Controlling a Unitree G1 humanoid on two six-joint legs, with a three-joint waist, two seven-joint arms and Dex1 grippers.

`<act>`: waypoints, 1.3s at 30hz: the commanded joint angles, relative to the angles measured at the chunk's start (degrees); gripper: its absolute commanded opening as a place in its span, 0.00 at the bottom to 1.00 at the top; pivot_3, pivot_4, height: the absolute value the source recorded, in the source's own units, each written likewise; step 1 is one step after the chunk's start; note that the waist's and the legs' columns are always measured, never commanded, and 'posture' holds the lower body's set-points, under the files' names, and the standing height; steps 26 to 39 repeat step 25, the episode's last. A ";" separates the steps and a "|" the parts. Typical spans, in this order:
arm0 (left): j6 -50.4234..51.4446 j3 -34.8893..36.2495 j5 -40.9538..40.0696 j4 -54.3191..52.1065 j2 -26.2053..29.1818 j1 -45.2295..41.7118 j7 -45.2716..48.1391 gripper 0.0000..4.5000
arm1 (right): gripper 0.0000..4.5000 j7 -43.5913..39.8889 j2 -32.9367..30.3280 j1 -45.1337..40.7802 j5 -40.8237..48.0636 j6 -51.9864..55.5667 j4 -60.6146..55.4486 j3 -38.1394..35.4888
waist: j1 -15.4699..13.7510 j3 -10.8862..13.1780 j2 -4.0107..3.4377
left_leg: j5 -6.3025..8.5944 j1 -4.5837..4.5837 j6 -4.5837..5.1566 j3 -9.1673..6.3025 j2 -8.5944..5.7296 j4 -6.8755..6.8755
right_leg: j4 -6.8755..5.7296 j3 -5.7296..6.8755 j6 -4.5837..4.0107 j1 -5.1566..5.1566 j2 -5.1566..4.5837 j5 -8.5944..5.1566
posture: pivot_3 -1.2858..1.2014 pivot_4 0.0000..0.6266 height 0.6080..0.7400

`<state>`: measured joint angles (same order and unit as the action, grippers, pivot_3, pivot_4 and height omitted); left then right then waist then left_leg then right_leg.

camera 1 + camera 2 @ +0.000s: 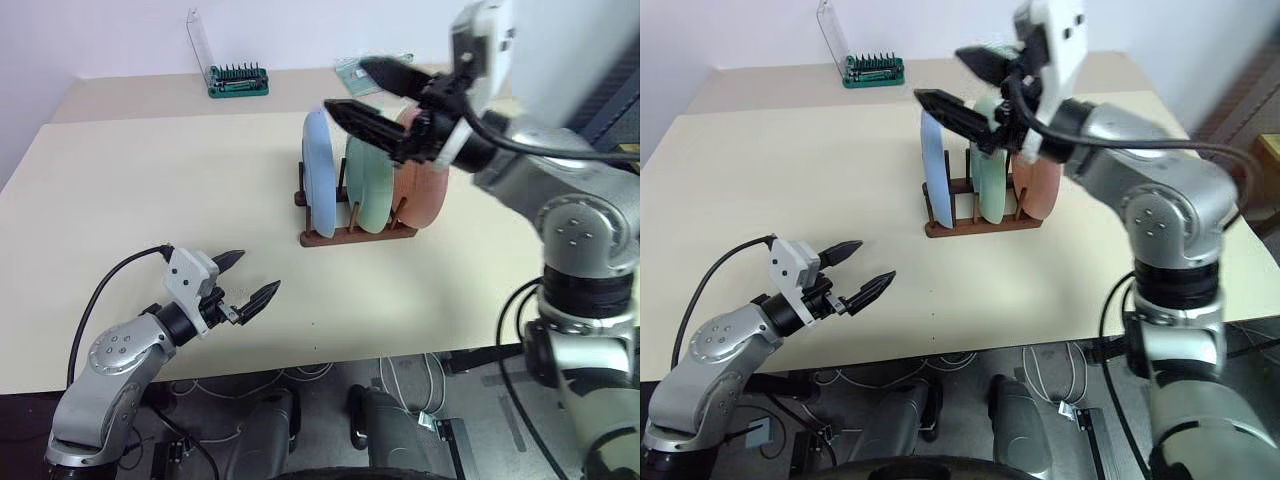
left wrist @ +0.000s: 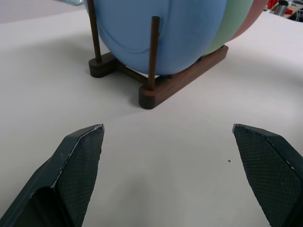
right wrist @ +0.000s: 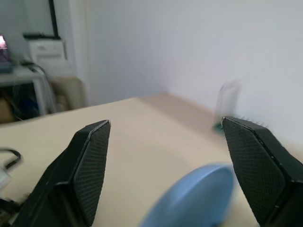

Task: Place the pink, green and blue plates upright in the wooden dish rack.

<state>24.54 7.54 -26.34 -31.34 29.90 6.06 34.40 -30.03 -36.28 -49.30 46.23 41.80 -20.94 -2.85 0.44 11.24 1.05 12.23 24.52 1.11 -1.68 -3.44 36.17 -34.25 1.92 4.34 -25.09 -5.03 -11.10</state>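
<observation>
Rack [image 1: 355, 236] is holding the blue [image 1: 318, 172], green [image 1: 368, 180] and pink plates [image 1: 425, 195] upright; right claw [image 1: 366, 95], fingers apart and empty, should be lifting straight clear.

Cream surface [image 1: 150, 200], matte, evenly lit; second cream section butted against far edge, seam visible. Plain white wall [image 1: 120, 30] behind. Green-based bit set [image 1: 238, 80] with clear raised lid near far edge. Grey floor [image 1: 480, 420] below near edge, strewn with white cables [image 1: 410, 385]. Right wrist view: white shelf unit [image 3: 45, 49] and cluttered desk along far wall.
</observation>
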 commanded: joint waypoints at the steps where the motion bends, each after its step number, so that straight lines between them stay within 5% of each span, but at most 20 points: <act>1: -3.07 3.71 1.31 1.73 0.61 -0.18 -0.71 1.00 | 0.84 -8.43 -6.45 6.88 -3.03 -5.90 -2.23 -6.32 | -0.12 0.00 0.00 | 0.03 -0.01 0.04 0.01 0.00 0.00 | 0.05 0.01 0.01 0.03 -0.02 0.01 | 0.52 0.24 0.97; 6: -4.92 8.29 1.60 5.75 2.99 0.64 0.31 1.00 | 0.84 -15.80 -14.11 20.67 -4.75 -8.96 -2.33 -14.41 | -0.95 0.02 -0.03 | 0.11 0.02 0.12 0.15 0.02 -0.09 | 0.14 -0.01 0.02 -0.04 -0.11 0.02 | 0.52 0.24 0.97; 10: -5.53 9.23 1.92 7.89 4.20 0.95 1.38 1.00 | 0.84 -19.31 -14.32 31.28 -6.24 -11.99 2.77 -20.56 | -1.27 0.01 -0.04 | 0.14 -0.01 0.10 0.20 0.10 -0.08 | 0.17 0.03 0.01 0.00 -0.11 0.02 | 0.52 0.24 0.97; 16: -4.41 6.95 2.35 7.05 3.90 2.05 1.82 1.00 | 0.84 -21.39 -12.93 42.87 -11.99 -17.54 4.58 -20.18 | -1.11 0.01 -0.11 | 0.26 -0.03 -0.03 0.27 0.11 -0.03 | 0.20 0.10 0.03 0.03 -0.28 0.04 | 0.52 0.24 0.97; 39: -3.80 4.14 3.15 4.64 2.09 3.49 -0.52 1.00 | 0.84 -21.07 -9.81 44.31 -16.24 -20.97 10.22 -16.83 | -1.22 0.00 -0.12 | 0.25 -0.04 -0.02 0.44 0.18 -0.01 | 0.16 0.26 -0.01 -0.04 -0.37 0.10 | 0.52 0.24 0.97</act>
